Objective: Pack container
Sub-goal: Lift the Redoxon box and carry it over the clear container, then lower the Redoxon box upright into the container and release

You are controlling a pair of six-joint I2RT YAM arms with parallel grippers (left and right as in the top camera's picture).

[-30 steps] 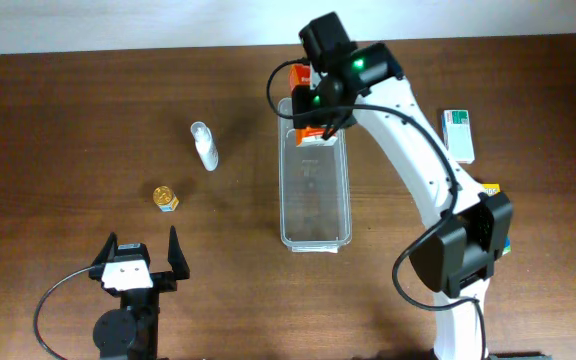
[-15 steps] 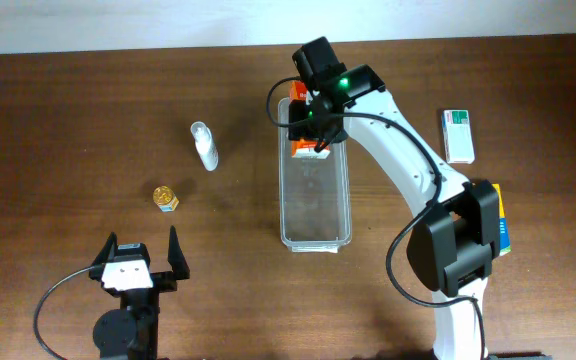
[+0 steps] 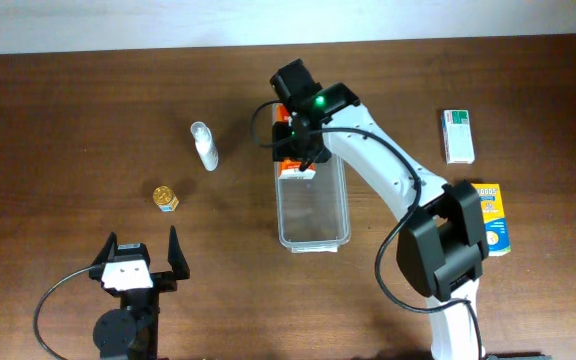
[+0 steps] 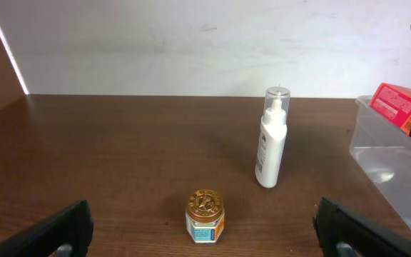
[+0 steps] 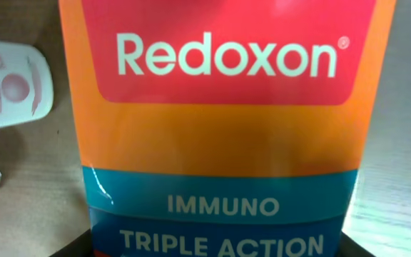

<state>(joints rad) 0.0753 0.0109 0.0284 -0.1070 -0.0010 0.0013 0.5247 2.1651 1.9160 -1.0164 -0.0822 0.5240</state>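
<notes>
The container point(image 3: 315, 212) is a long clear bin lying in the middle of the table. My right gripper point(image 3: 298, 148) hangs over its far end, shut on an orange box point(image 3: 290, 166). In the right wrist view the orange Redoxon box point(image 5: 220, 135) fills the frame, with the right gripper point(image 5: 216, 248) at its lower corners and the container's clear wall point(image 5: 398, 178) beside it. The left wrist view shows the container point(image 4: 398, 164) at the right edge with the orange box point(image 4: 393, 103) above it. My left gripper point(image 3: 143, 247) rests open at the front left, nothing between its fingers.
A white pump bottle point(image 3: 204, 146) lies left of the container, and a small gold-lidded jar point(image 3: 165, 198) stands in front of it. A white and green box point(image 3: 457, 135) and a yellow and blue box point(image 3: 492, 218) lie on the right.
My right gripper has carried the orange box leftward and toward the front, and down over the container's far end. The left arm has not moved.
</notes>
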